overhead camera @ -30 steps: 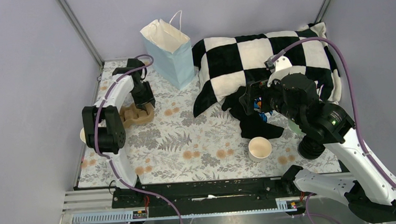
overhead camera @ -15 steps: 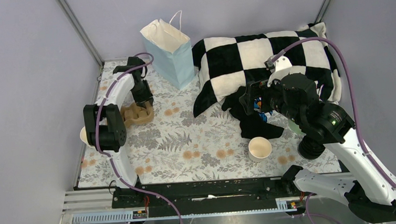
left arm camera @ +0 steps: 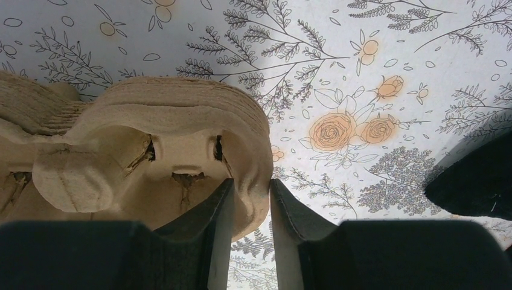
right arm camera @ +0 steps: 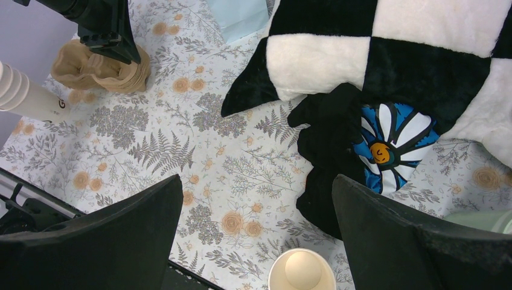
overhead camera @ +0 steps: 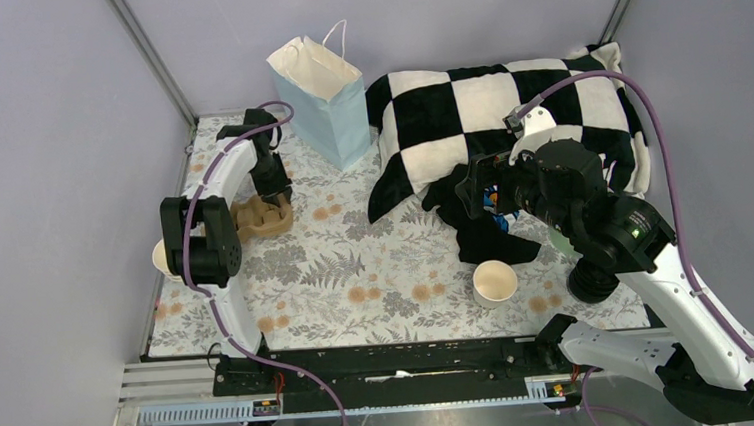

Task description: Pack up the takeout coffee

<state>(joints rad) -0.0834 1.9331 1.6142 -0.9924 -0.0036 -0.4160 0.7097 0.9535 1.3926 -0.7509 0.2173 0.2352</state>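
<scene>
Coffee cup: the cream paper cup (overhead camera: 495,283) stands upright with no lid on the tabletop (overhead camera: 357,265), close to the near edge and right of the middle; nothing touches it.
Left pincer: the left gripper (left arm camera: 250,187) is down at the brown cup tray (overhead camera: 258,219) near the far left corner. Its fingers (left arm camera: 220,223) are a narrow gap apart, one on each side of the tray's outer wall. Whether they already pinch it I cannot tell.
Right pincer: the right gripper (right arm camera: 256,199) hangs above the tabletop, spread wide and holding nothing. The coffee cup shows below it, toward the near edge.
Bag: a pale blue paper bag (overhead camera: 325,101) stands open at the far edge.
Pillow: a black-and-white checked pillow (overhead camera: 506,114) fills the far right corner.
Cloth: a black cloth (right arm camera: 326,151) with a blue-and-white daisy lies just beside the pillow's near side.
Spare cups: a stack of cups (right arm camera: 24,96) stands at the left edge, near the tray.
</scene>
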